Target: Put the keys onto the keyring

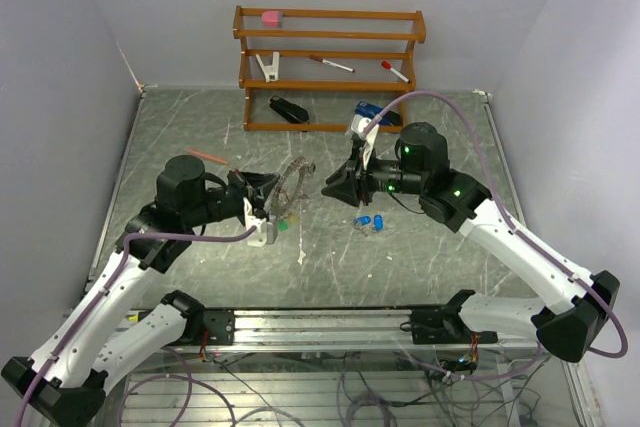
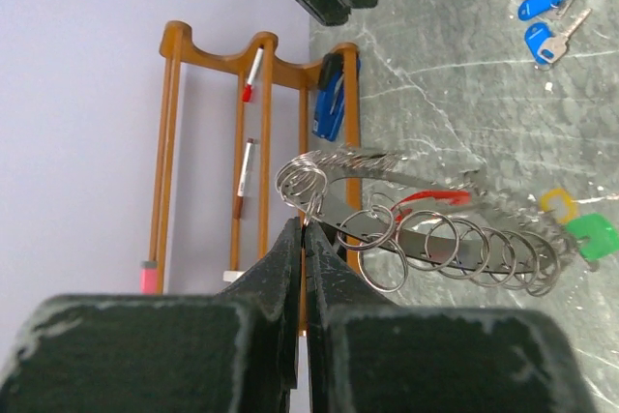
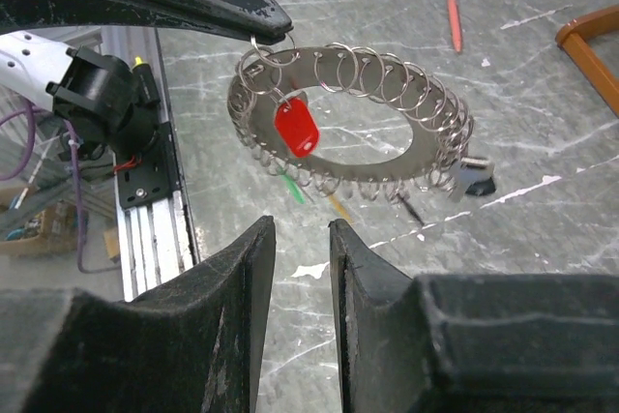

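The keyring [image 1: 291,181] is a flat metal ring fringed with small wire loops. It hangs tilted above the table with a red tag [image 3: 296,128] on it. My left gripper [image 1: 268,190] is shut on one of its small loops, and the pinch shows at the fingertips [image 2: 306,224] in the left wrist view. Two keys [image 1: 368,221] with blue tags lie on the table right of the ring, also visible in the left wrist view [image 2: 545,22]. My right gripper [image 1: 329,187] hovers just right of the ring; its jaws [image 3: 302,229] stand slightly open, with nothing between them.
A wooden rack [image 1: 330,57] stands at the back with pens and a pink block. A black stapler [image 1: 288,109] and a blue stapler [image 1: 371,110] lie at its foot. A red pen [image 1: 205,156] lies at the left. Green [image 2: 592,236] and yellow [image 2: 558,202] tags lie under the ring.
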Controlling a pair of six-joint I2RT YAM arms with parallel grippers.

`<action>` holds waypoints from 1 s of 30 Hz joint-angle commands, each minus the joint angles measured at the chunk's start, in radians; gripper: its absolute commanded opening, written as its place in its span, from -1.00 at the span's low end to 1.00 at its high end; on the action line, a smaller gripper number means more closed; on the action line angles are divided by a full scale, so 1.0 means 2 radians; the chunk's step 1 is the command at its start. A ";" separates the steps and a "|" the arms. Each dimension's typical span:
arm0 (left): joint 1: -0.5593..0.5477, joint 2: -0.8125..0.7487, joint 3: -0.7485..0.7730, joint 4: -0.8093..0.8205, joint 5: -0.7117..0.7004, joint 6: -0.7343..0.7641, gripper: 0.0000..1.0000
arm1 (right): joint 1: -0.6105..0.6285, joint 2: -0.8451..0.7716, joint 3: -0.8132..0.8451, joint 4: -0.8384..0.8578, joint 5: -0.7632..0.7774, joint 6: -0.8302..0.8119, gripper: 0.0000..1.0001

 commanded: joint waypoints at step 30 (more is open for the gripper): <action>-0.005 0.104 0.128 0.023 0.126 -0.410 -0.86 | -0.001 0.003 0.059 -0.001 -0.024 -0.032 -0.39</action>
